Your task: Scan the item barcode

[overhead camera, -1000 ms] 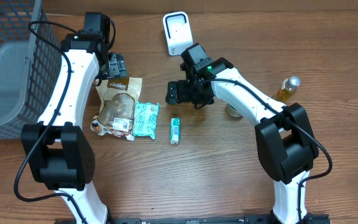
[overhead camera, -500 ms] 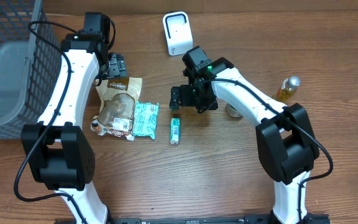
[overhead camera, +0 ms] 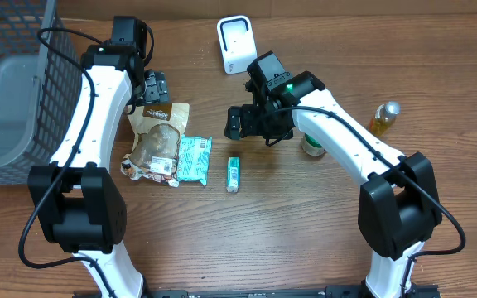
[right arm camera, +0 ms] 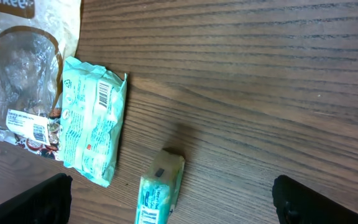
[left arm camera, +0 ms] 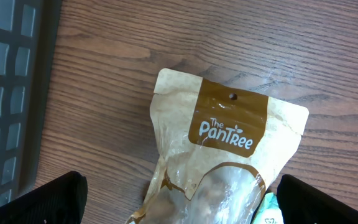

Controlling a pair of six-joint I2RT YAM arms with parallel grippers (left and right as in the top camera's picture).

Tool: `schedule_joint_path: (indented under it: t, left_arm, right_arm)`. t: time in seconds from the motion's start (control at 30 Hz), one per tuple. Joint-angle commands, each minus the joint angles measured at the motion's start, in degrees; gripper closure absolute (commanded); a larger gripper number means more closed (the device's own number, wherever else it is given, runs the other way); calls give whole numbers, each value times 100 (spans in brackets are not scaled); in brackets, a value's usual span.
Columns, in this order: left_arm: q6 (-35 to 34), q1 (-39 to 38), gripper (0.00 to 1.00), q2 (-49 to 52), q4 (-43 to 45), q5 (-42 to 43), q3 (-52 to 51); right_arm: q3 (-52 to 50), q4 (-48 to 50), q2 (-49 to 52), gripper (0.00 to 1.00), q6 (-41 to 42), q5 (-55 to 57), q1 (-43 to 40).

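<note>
Right end effector (overhead camera: 233, 124) hangs with jaws spread wide and empty, just above the small teal pack (overhead camera: 233, 174). That pack lies flat on the worktop (overhead camera: 305, 240) beside a teal packet (overhead camera: 194, 157) and a brown pouch (overhead camera: 157, 136). Left end effector (overhead camera: 156, 85), equally wide and empty, hovers at the pouch's top edge, and the white scanner (overhead camera: 235, 45) stands farther back.

table (overhead camera: 247, 240): brown wood, darker grain streaks
snack bag (left arm camera: 229, 143): tan paper, brown band, white lettering, clear window
packet (right arm camera: 92, 127): mint green, white print, black barcode
small box (right arm camera: 160, 186): teal, grey patch, white label
scanner (overhead camera: 236, 43): white
basket (overhead camera: 15, 74): dark grey mesh, lighter grey inside
bottle (overhead camera: 382, 117): amber, silver cap
left arm (overhead camera: 98, 99), right arm (overhead camera: 338, 132): white shells, black joints; green light on the right one
</note>
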Motion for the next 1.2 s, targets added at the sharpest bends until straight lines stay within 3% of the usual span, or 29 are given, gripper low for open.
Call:
schedule_joint_path:
  t: [0.0, 0.5, 0.77, 1.03, 1.17]
  left_arm:
    - [0, -22, 0, -24, 9, -76, 68]
    - [0, -22, 0, -24, 11, -76, 68]
    - [0, -22, 1, -24, 9, -76, 68]
    - [0, -22, 0, -24, 9, -76, 68]
    - [0, -24, 0, -24, 9, -76, 68]
  right_arm:
    - [111, 61, -142, 0, 2, 33, 2]
    - [111, -39, -140, 1, 2, -98, 22]
    - [24, -188, -138, 30, 7, -101, 63]
    - [-66, -256, 39, 34, 37, -76, 476]
    - [-90, -293, 197, 34, 649, 208, 717]
